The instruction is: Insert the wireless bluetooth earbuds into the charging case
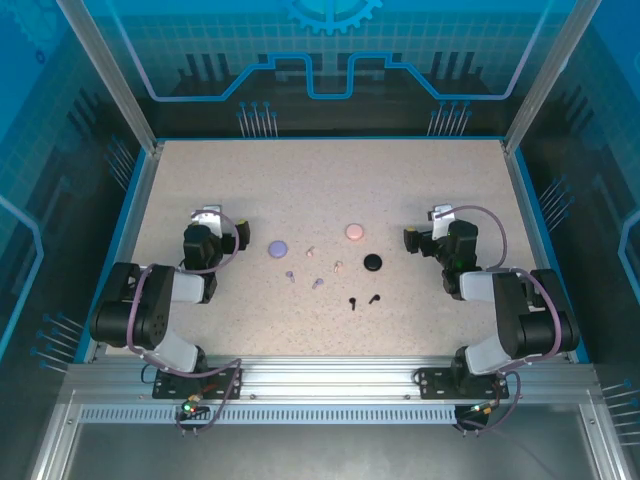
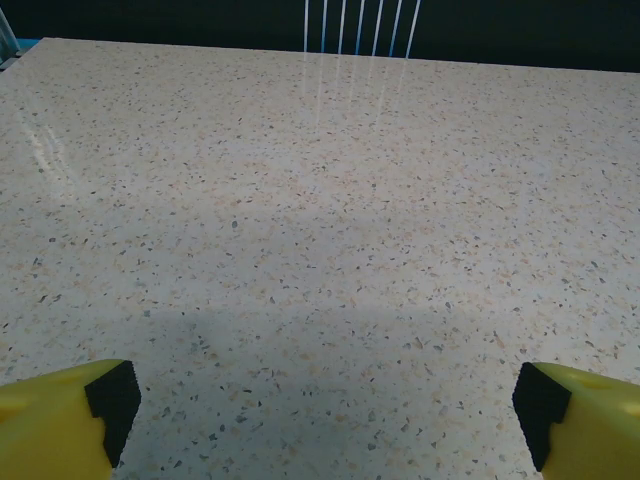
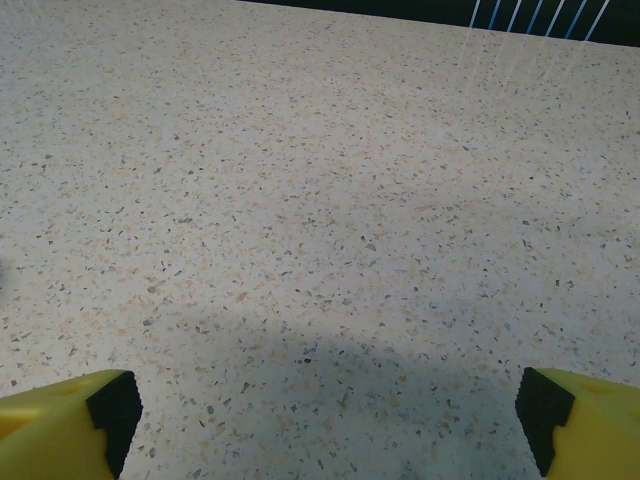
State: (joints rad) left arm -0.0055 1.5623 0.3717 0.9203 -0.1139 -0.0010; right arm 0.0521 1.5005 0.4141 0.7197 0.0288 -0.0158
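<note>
Finds left yellow-tipped pincer (image 2: 325,405) at 9 o'clock on speckled beige desk (image 1: 420,170), spread wide, empty; right yellow-tipped pincer (image 3: 330,405) at 3 o'clock, likewise. Judges both parked apart to keep the middle reachable. Locates six tiny stemmed earbuds (image 1: 338,266) loose at centre: pale pink pair (image 1: 310,251), lilac pair (image 1: 290,274), black pair (image 1: 353,301). Notes, around that cluster, lilac round disc (image 1: 278,246) at 10, pink round disc (image 1: 353,231) at 1, black round disc (image 1: 373,262) at 3, likely the cases. Judges approach unobstructed.

Six buds lie on the counter (image 1: 200,170): two pink buds (image 1: 338,266), two lilac buds (image 1: 317,283) and two black buds (image 1: 353,301). Three round discs sit there too: one pink disc (image 1: 354,231), one lilac disc (image 1: 278,246), one black disc (image 1: 373,262).
</note>
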